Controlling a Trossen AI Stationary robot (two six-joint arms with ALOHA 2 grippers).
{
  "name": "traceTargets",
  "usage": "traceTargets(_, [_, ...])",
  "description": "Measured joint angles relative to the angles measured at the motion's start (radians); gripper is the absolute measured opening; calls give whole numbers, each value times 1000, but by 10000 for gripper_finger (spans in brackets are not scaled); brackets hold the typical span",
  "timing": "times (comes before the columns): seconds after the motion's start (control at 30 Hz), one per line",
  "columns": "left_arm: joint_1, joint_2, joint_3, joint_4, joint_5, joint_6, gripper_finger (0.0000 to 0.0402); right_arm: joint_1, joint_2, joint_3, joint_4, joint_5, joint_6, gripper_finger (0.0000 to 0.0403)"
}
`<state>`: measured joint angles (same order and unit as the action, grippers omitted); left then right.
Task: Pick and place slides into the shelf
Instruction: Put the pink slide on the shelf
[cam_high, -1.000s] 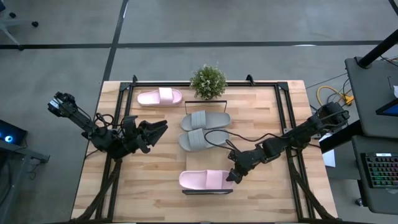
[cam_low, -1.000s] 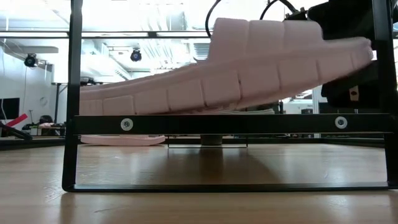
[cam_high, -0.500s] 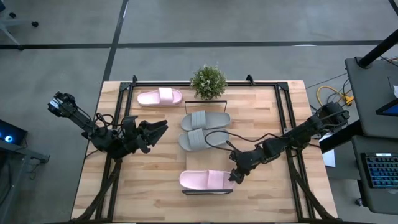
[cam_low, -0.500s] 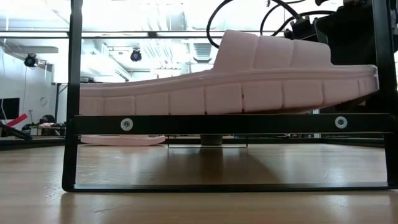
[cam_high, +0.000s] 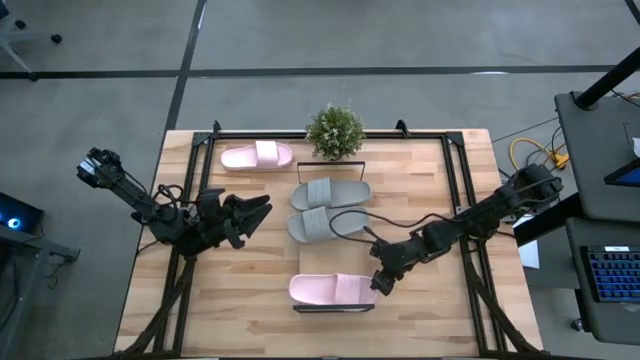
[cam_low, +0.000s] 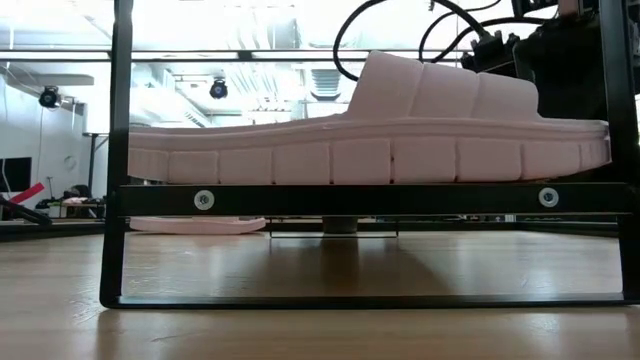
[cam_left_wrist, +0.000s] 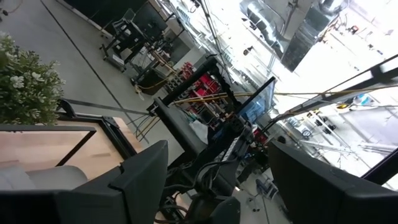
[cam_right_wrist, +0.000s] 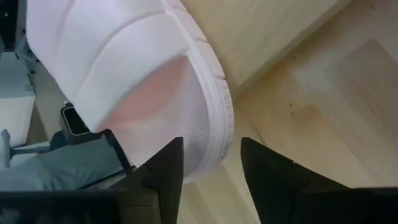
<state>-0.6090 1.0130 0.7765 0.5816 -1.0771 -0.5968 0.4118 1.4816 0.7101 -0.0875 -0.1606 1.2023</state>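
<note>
A pale pink slide lies level along the shelf at the table's near side, its strap toward the right. My right gripper is open at that slide's toe end, one finger over the footbed and one beside the sole. Two grey slides lie side by side mid-table. A second pink slide lies flat at the far left. My left gripper hovers open left of the grey slides, holding nothing. My right gripper comes slanting down from the right at the pink slide's toe-end rim. One finger lies over the footbed. The other stands beside the sole with bare wood between them. Whether the first finger touches the slide, I cannot tell.
A small potted plant stands at the far edge behind the grey slides. Black rails run along the tabletop's sides. A black cable trails from the right arm over the nearer grey slide. Bare wood lies at the near left.
The pink slide's toe end was raised and tilted above the shelf a second ago. It has come down, and the slide now rests level along the shelf. My right gripper has tipped slightly while staying by the toe end.
</note>
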Motion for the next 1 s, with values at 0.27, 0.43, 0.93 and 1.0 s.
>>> traceTargets(0.27, [0, -1, 0, -33, -23, -10, 261, -27, -56, 0, -4, 37, -22, 151])
traceTargets(0.43, [0, -2, 0, -186, -24, -148, 261, -66, -107, 0, -29, 58, -39, 151])
traceTargets(0.93, [9, -63, -8, -747, -36, -641, 261, -107, -259, 0, -10, 147, -52, 151])
traceTargets(1.0, [14, -91, -18, -816, -37, -707, 261, -107, -280, 0, 16, 170, -51, 151])
